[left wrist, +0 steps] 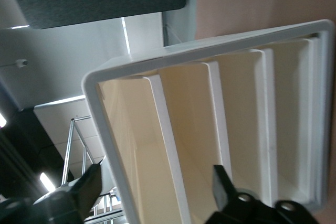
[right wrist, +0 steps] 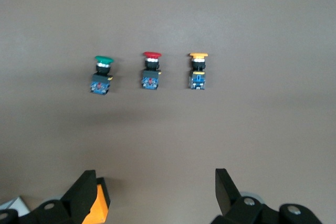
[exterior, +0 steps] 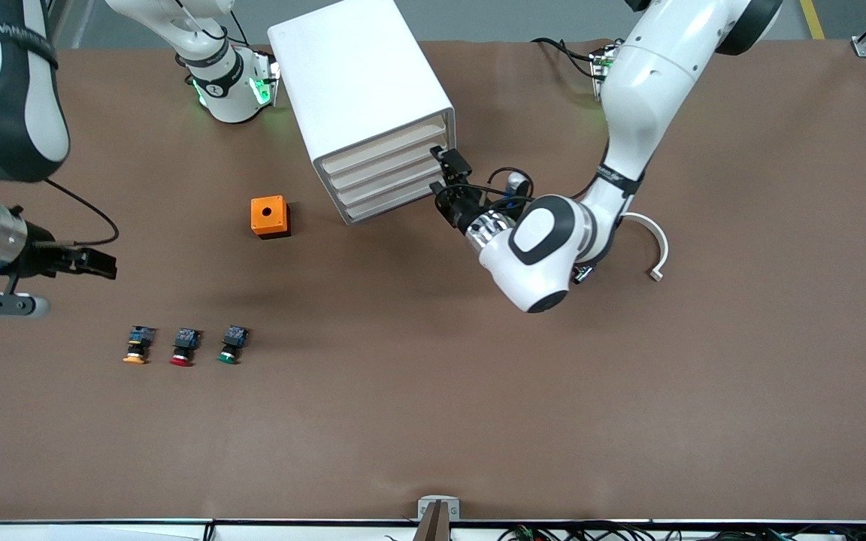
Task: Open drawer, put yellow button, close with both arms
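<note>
The left gripper (exterior: 444,176), fingers spread, noses the closed drawer (exterior: 392,176) to pull it, while the right gripper (exterior: 91,261) moves wide open at eleven o'clock of the yellow button (exterior: 136,346)

The front view looks down from high above the table (exterior: 433,436), facing both robot bases, and takes in the whole surface. The left wrist view sits very close to the white cabinet (left wrist: 220,129) — it faces straight at the drawer fronts, and the front view shares this cabinet (exterior: 361,90). The right wrist view looks down on the three buttons (right wrist: 149,72) from some height — the same row appears in the front view (exterior: 185,346).
</note>
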### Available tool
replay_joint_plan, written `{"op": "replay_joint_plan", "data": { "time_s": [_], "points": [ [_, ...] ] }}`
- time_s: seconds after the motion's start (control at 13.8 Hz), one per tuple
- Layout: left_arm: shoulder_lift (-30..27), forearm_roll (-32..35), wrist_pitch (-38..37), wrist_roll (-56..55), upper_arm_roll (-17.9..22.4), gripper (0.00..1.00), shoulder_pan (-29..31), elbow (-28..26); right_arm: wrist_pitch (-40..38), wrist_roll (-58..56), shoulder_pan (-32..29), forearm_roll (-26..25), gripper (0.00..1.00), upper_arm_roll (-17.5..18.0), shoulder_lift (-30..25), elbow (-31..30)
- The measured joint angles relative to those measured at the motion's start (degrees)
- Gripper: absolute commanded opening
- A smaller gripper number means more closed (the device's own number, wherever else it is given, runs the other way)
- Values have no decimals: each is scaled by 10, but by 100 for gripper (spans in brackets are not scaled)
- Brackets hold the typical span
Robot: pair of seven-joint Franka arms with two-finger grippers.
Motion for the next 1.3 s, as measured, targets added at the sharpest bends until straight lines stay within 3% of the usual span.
{"op": "replay_joint_plan", "data": {
  "time_s": [0.36, 0.87, 1.09, 1.3],
  "points": [
    [18, -21, -4, -20, 0, 55, -8, 1, 110, -11, -47, 18, 99, -1, 100, -11],
    [31, -26, -5, -32, -1, 55, -39, 0, 319, -51, -82, 29, 98, -1, 167, -99],
    [33, -26, -5, -38, -1, 52, -57, 0, 364, -52, -82, 29, 98, -1, 182, -127],
    [33, -27, -5, -39, -1, 35, -75, 0, 387, -52, -82, 29, 98, -1, 204, -129]
  ]
}}
